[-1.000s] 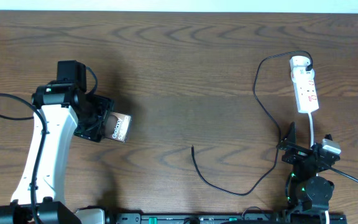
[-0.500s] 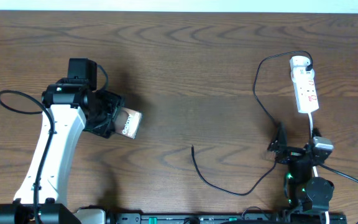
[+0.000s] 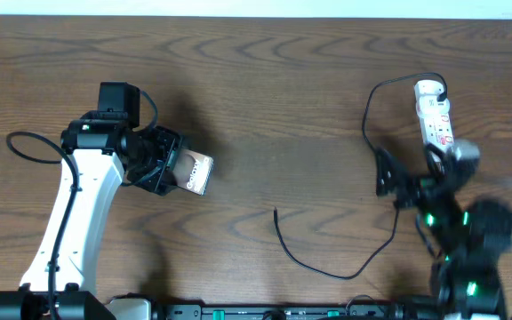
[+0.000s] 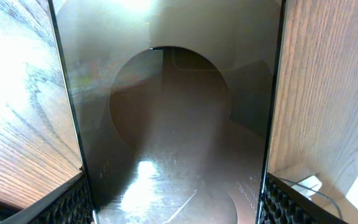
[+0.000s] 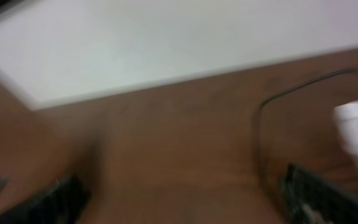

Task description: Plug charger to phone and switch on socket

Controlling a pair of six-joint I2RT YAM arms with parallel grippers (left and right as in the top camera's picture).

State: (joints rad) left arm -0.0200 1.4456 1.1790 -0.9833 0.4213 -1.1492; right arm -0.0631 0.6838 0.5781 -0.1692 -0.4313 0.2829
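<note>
1. The phone [image 3: 196, 174] is above the left side of the bench [image 3: 265, 89], well apart from the other things. Your left gripper [image 3: 169, 169] holds it tight by one end. The other end sticks out toward the middle. In the left wrist view its shiny face fills the gap between the pads [image 4: 67, 208]. It does not rest on the bench.
2. The charger [image 3: 327, 273] lies in a long loop on the bench. Its small plug tip [image 3: 276, 213] sits free near the middle, well apart from the phone.
3. The socket [image 3: 432, 107] is at the far right. Your right gripper [image 3: 389, 178] is near it, right by the cable. It looks blurry, but its fingers look spread wide with nothing between them.
4. The charger is plugged into the socket, but not into the phone yet.
5. Watch out: you hold the phone by one end only. It may tip or slip if the squeeze is weak.
6. The cable is thin and bendy. The plug tip may twist away when you pinch it.
7. Your right arm is close to the loop. It could hook the cable and drag the plug tip, or bump the socket.
</note>
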